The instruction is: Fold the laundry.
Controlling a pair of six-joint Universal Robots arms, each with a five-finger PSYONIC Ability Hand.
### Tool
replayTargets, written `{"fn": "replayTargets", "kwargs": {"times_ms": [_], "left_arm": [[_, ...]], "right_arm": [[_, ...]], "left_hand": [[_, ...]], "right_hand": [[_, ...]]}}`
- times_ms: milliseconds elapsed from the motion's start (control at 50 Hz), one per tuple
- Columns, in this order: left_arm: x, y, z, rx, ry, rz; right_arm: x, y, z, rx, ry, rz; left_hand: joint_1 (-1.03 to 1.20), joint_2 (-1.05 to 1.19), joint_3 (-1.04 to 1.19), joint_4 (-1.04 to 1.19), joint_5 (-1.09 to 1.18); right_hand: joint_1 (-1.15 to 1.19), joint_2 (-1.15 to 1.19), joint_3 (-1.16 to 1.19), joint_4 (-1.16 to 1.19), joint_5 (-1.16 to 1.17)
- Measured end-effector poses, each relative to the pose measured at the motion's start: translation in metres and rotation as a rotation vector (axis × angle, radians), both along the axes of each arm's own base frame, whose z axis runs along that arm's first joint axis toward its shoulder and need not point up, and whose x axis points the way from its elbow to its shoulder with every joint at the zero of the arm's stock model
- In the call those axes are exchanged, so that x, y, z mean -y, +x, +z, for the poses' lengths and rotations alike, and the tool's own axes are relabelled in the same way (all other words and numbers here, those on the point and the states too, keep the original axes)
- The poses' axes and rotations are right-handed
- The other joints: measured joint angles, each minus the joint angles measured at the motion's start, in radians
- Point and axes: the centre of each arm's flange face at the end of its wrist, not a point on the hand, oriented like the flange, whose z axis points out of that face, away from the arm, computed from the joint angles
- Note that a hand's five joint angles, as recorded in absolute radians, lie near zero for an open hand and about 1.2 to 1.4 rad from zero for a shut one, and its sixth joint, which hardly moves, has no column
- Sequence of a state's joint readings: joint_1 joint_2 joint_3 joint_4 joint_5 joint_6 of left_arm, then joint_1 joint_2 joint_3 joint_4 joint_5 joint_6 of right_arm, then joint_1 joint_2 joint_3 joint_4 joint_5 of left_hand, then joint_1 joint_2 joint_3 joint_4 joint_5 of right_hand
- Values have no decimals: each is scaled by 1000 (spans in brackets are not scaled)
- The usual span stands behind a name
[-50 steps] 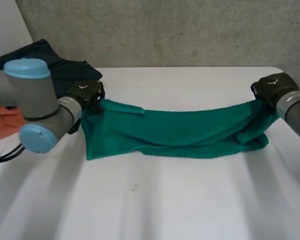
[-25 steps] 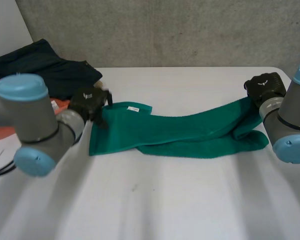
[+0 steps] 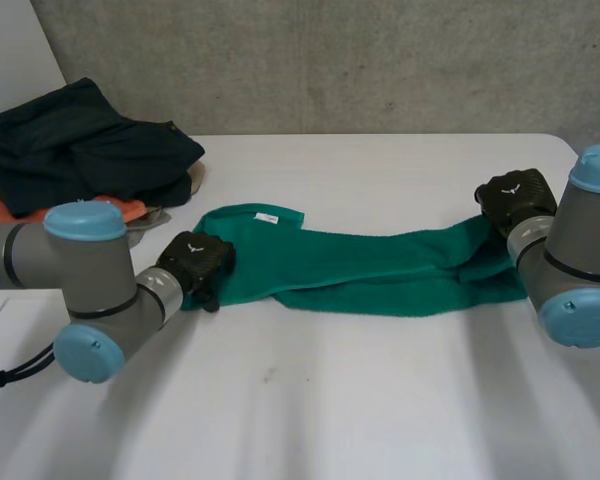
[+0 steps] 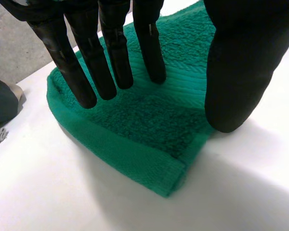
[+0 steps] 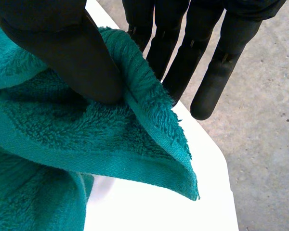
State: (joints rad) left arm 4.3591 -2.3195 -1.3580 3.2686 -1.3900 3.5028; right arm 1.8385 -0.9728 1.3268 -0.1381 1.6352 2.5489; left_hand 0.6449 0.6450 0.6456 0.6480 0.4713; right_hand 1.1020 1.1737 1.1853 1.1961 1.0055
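Note:
A green towel (image 3: 360,265) lies bunched lengthwise across the white table (image 3: 310,400), with a small white label (image 3: 270,216) near its left end. My left hand (image 3: 195,262) rests on the towel's left front corner (image 4: 135,120). Its fingers (image 4: 111,53) are straight and spread from the thumb, with nothing between them. My right hand (image 3: 515,195) is at the towel's right end, where its thumb (image 5: 53,48) pinches the towel's edge (image 5: 149,106) against the fingers and lifts that corner slightly.
A pile of dark clothes (image 3: 80,140) sits at the back left, with an orange cloth (image 3: 10,200) beneath it. The table's right edge (image 3: 570,145) runs close behind my right hand. Bare table stretches in front of the towel.
My left hand let go of the towel's left end and moved toward the table's front. That end now lies flat. My right hand carried its end leftward and lower.

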Motion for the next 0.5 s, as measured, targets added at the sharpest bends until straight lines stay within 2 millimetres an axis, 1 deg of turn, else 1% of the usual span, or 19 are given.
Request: {"fn": "replayTargets", "kwargs": {"times_ms": [40, 140, 260, 280, 300, 340, 500], "left_arm": [[3, -1, -1, -1, -4, 1], [10, -4, -4, -4, -16, 1], [20, -8, -3, -12, -42, 1], [22, -9, -2, -15, -48, 1], [23, -9, -1, -17, -54, 1], [26, -11, 1, -20, -62, 0], [34, -14, 1, -26, -85, -1]], "right_arm": [[-1, 0, -1, -1, 2, 2], [-2, 1, -3, -6, 8, 6], [-4, 3, -5, -10, 14, 11], [-4, 3, -6, -10, 15, 12], [-4, 4, -6, -10, 16, 12], [-4, 4, -7, -11, 17, 13], [-4, 4, -8, -13, 21, 14]], "left_hand": [[3, 3, 3, 3, 2], [105, 97, 96, 93, 32], [176, 172, 168, 168, 32], [182, 180, 176, 176, 41], [195, 194, 191, 192, 112], [212, 211, 207, 209, 184], [216, 219, 213, 216, 203]], "right_hand": [[0, 0, 0, 0, 0], [0, 0, 0, 0, 0], [0, 0, 0, 0, 0], [0, 0, 0, 0, -1], [0, 0, 0, 0, 0], [0, 0, 0, 0, 0], [0, 0, 0, 0, 0]]}}
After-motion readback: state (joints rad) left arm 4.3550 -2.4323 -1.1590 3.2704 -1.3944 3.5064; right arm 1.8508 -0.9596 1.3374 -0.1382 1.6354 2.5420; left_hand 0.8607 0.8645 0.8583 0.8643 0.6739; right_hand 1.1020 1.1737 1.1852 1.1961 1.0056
